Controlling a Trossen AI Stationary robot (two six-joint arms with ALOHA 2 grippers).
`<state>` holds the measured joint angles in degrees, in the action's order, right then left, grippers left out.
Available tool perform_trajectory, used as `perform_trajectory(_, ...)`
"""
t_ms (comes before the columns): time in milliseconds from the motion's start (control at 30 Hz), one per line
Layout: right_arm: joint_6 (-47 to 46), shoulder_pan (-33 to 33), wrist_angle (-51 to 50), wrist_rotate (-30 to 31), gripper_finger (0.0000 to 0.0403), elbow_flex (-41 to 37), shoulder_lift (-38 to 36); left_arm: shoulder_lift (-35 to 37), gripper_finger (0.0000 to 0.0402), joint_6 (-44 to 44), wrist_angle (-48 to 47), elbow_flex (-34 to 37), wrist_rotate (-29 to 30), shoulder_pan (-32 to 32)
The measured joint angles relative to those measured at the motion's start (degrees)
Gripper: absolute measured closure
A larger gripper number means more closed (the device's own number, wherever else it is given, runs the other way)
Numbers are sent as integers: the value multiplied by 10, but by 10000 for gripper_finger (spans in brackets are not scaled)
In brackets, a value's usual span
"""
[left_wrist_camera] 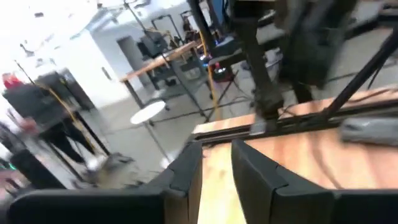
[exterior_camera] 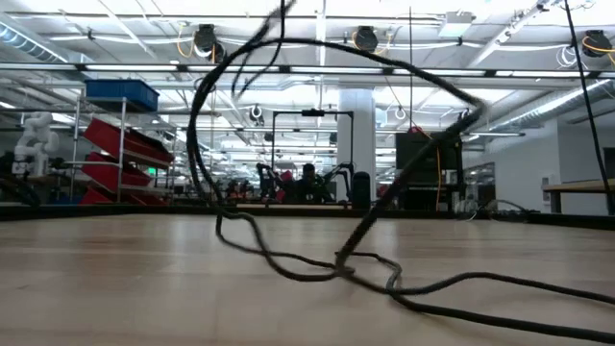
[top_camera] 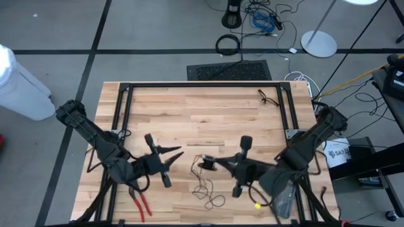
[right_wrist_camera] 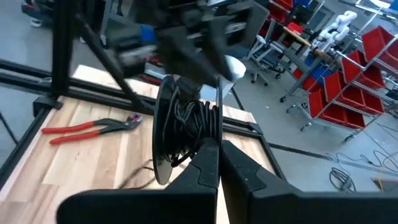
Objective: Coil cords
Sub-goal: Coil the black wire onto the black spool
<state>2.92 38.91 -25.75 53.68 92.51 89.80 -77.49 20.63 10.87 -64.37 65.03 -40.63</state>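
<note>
The thin black cord (top_camera: 208,195) lies in loose loops near the table's front edge. Its upper end runs up to a small round dark puck (top_camera: 205,165). My right gripper (top_camera: 214,165) is shut on that puck above the table's middle. In the right wrist view the puck (right_wrist_camera: 180,124) stands on edge with cord wound on it. My left gripper (top_camera: 177,157) hovers just left of the puck, open, and nothing sits between its fingers (left_wrist_camera: 186,174). The low view shows the cord (exterior_camera: 288,264) resting on the wood, with a loop (exterior_camera: 202,125) rising out of the picture. My right gripper pinches the puck's wound part at its near rim (right_wrist_camera: 198,146) between its two fingers. The fingers come about level from the table's right. The puck is lifted clear and stands on edge. The cord hangs slack below it, its lower loops (top_camera: 211,200) on the table.
Red-handled pliers (top_camera: 140,203) lie near the front edge under the left arm. A black frame (top_camera: 202,85) borders the far part of the table. A small dark tangle (top_camera: 268,98) lies at the far right, and a yellow piece (top_camera: 257,205) is on the right arm's cable.
</note>
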Motion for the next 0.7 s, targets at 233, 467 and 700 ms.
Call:
perform_trajectory(233,-7,22,-42,4,402,1,-24,-20,310,-120,-8,0,-85,2)
perform_trajectory(467,23,32,-45,65,402,0,-28,-90,310,-261,-8,0,-101,5)
perform_trajectory(700,31,32,-46,62,402,0,-49,-174,310,-322,59,0,-94,4)
